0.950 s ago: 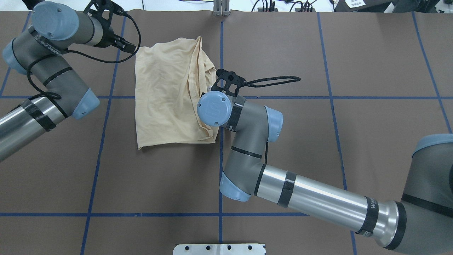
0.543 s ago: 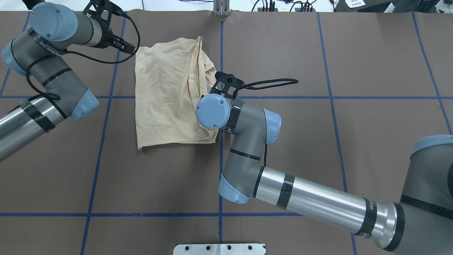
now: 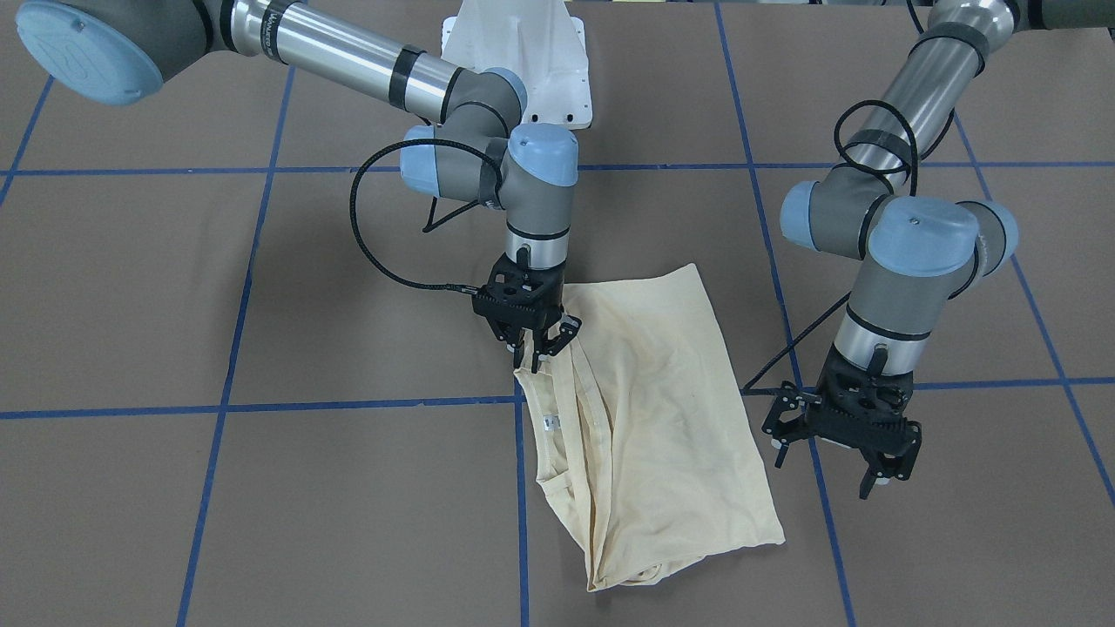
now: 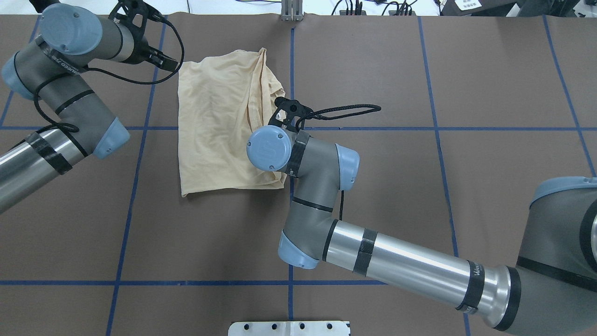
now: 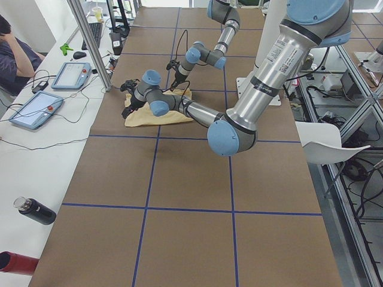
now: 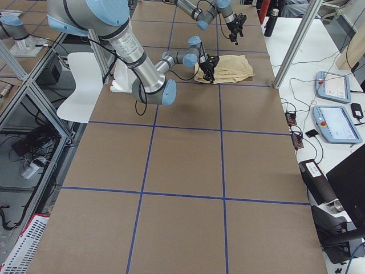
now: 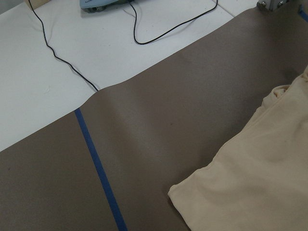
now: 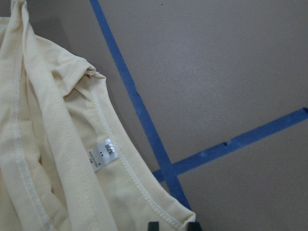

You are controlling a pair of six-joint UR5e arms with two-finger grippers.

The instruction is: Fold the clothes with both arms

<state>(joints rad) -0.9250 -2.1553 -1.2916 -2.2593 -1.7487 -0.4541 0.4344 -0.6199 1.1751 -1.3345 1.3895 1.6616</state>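
As the right end effector (image 3: 538, 347) shifts left over the T-shirt (image 3: 649, 418), closing on its neckline edge, the left end effector (image 3: 841, 461) hovers wide, so folding can begin.

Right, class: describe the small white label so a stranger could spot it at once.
Find the brown table crossed by blue tape lines, then the cream shirt lying on it. Just inside its stitched neckline, below the right fingers, sits the label: the only white patch on the cloth.
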